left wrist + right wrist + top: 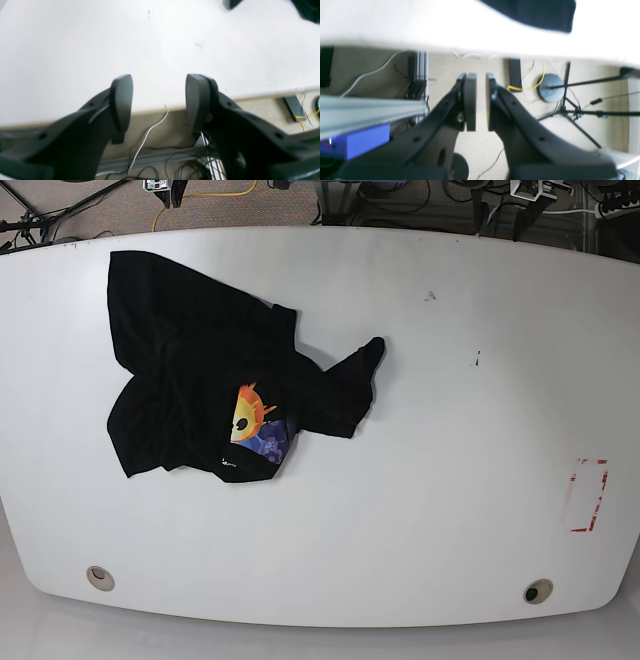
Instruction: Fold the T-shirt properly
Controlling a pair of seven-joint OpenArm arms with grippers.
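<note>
Black pads first: our left gripper [159,102] hangs over the table [400,510] edge with its jaws spread apart and nothing between them. Our right gripper [478,101] sits off the edge over the floor, jaws nearly together with only a thin gap, also empty. Farther out, the T-shirt [215,385] lies crumpled on the far-left part of the table, print half buried. We'd worry about pinching several bunched layers at once and folding a lump. Small white lettering sits under the print, but we can't read it.
</note>
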